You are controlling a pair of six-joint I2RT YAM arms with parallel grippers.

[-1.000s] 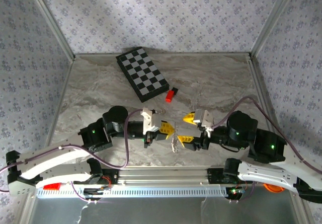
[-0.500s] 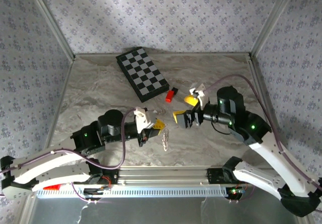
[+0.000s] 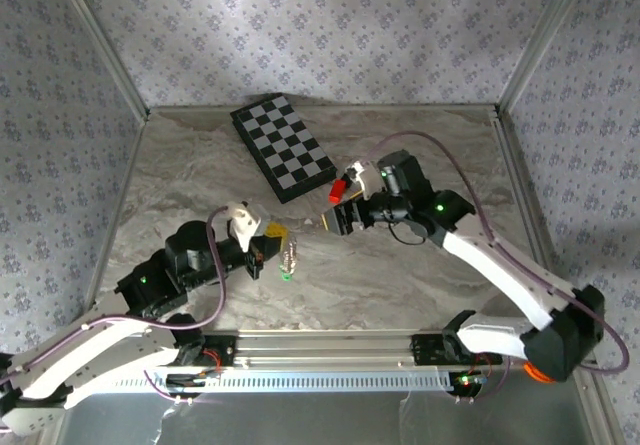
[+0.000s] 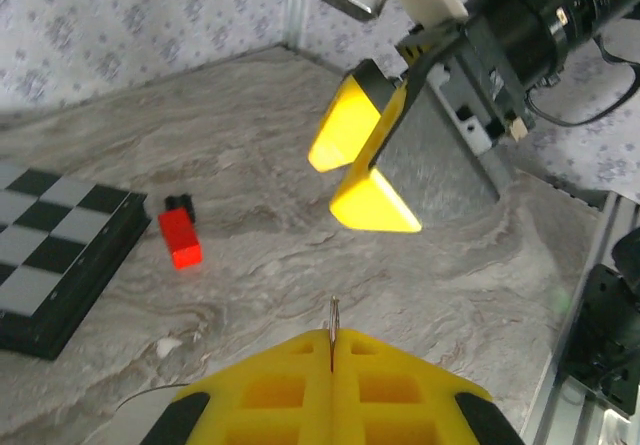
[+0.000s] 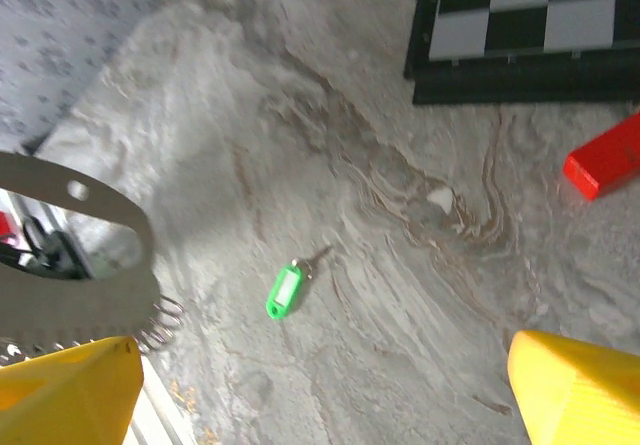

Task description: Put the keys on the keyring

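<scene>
The left arm is held well above the near left of the tabletop [image 3: 430, 265], stretched toward 1 o'clock with its forearm almost level. The left hand [image 3: 266, 247] is pressed shut, its yellow fingers [image 4: 400, 385] meeting along one seam, and a thin sliver of metal stands out of that seam edge-on. From above, this is the keyring [image 3: 288, 259], a pale glinting loop just off the fingertips at 5 o'clock. The green-headed key [image 3: 286, 276] sits at the loop's near end, at 6 o'clock from it. Whether the key rests on the marble or hangs just above it cannot be told.

Farther in, the right arm rises from its base at the near right. It bends at the elbow and reaches toward 9 o'clock, its wrist tipped down. The right hand [image 3: 336, 217] hovers apart from the keyring, at 2 o'clock from it. Its yellow fingers [image 5: 575, 395] are spread wide with nothing between them. Its wrist camera looks down on the key.

The red-and-black block [image 3: 339, 186] lies just beyond the right hand. The checkerboard [image 3: 282, 147] lies farther back, at 11 o'clock from the block.
</scene>
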